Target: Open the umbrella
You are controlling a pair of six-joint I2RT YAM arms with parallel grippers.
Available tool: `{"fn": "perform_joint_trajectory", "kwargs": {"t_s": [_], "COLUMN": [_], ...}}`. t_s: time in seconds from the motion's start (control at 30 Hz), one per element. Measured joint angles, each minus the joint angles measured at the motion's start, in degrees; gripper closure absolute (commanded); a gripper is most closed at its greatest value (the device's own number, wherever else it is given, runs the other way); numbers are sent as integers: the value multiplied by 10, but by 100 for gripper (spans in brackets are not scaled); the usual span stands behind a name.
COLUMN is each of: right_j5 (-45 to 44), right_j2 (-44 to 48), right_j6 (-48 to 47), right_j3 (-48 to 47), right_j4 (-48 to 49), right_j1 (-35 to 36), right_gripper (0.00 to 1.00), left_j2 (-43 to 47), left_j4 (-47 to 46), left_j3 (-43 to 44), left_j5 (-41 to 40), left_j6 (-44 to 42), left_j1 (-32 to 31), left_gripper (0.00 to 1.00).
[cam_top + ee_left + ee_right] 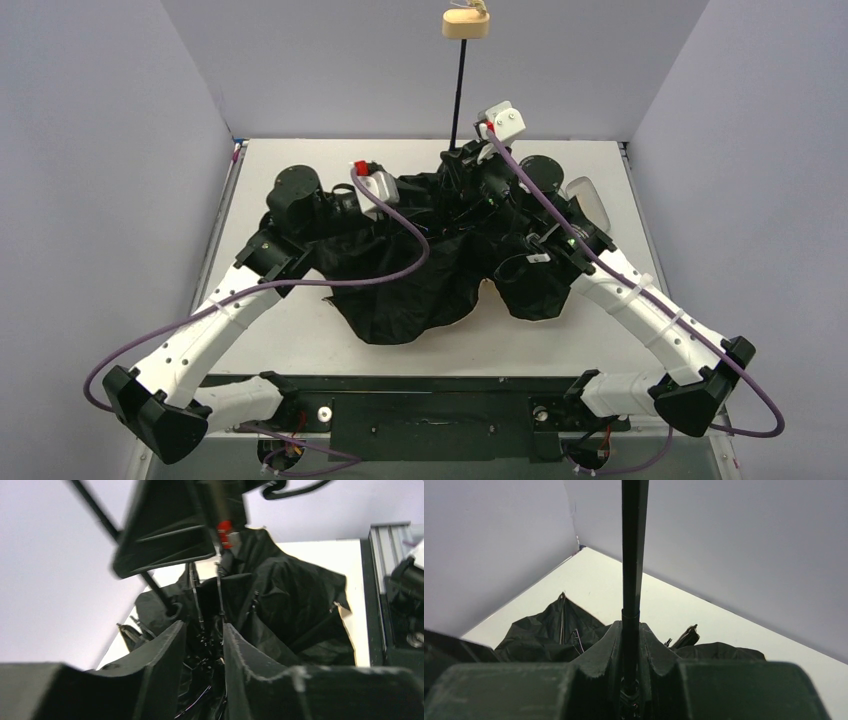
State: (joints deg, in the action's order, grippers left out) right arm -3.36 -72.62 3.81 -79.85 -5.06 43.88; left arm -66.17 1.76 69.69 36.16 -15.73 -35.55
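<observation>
Right gripper [631, 637]: jaws clenched on the shaft [632, 555] of the umbrella [420, 290]. The shaft stands upright, handle knob [466, 24] above, canopy slumped below. Left gripper [205, 640]: jaws narrow astride the ribs [219, 597] beside the shaft; grip cannot be told.

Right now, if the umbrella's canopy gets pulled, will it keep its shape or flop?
Probably floppy: the canopy hangs in crumpled folds above the table. Its thin ribs look bendable, so a tug may snag. The shaft seems stiff, standing straight in the right end effector, though the handle knob could make it top-heavy.
</observation>
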Motion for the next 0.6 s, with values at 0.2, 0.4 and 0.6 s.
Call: {"fn": "perform_joint_trajectory", "kwargs": {"t_s": [0.2,0.4,0.6], "right_j5": [-15,-25,-30], "right_j2": [-27,-39,-40], "right_j6": [15,25,27], "right_j3": [-10,-15,-28], "right_j4": [8,8,4], "right_j1": [7,14,20], "right_gripper": [100,100,100], "left_j2": [-42,-90,-99], "left_j4": [9,8,4], "left_j3": [-3,-23,-69], "left_j5": [-15,-41,-56], "left_j6": [-81,-125,-168], "left_j1": [-50,-79,-120], "left_gripper": [80,80,80]}}
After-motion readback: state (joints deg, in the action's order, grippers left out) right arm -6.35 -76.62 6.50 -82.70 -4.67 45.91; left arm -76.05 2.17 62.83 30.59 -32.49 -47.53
